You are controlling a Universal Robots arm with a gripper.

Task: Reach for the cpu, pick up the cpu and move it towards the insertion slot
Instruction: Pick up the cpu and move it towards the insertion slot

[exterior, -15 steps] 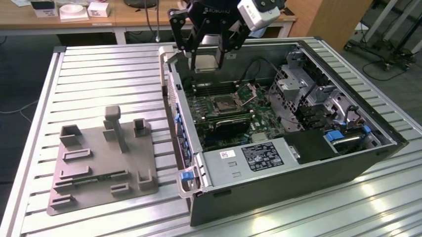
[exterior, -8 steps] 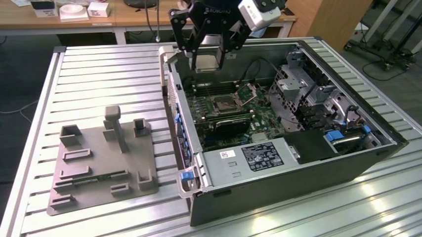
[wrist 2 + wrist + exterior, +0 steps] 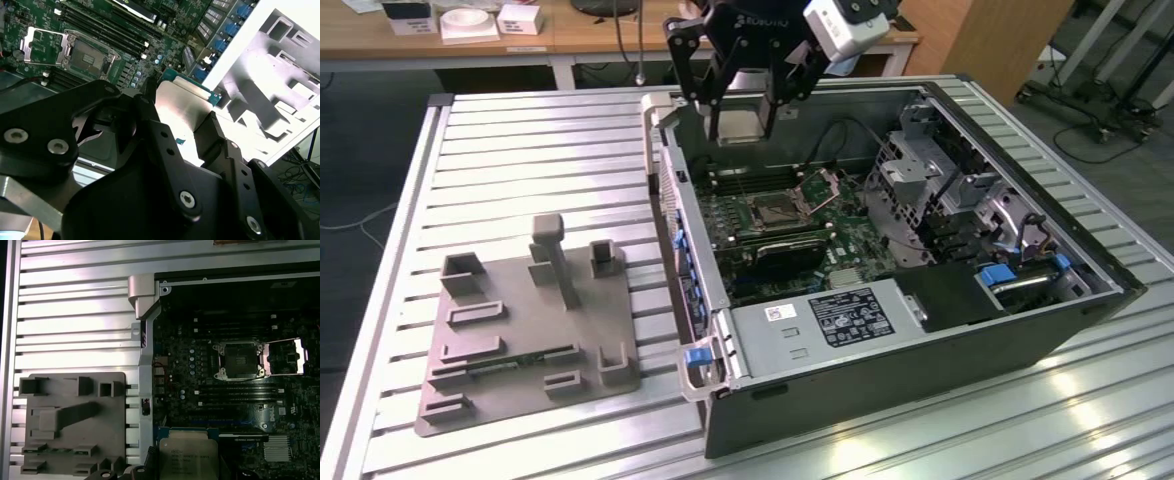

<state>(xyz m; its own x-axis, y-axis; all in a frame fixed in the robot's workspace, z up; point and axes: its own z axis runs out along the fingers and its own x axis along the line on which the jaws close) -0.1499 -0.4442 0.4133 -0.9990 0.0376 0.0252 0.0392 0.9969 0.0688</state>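
The gripper hangs above the open computer case, near the case's far edge in the exterior view, with its black fingers clamped on the two opposite sides of the chip. The chip is lifted clear of the green board, held between the fingertips with its silver top plate showing in the second wrist view. The socket lies open on the board below and well apart from the chip, its hinged metal plate folded back beside the dark centre, while the grey holder tray rests on the slatted table outside the case.
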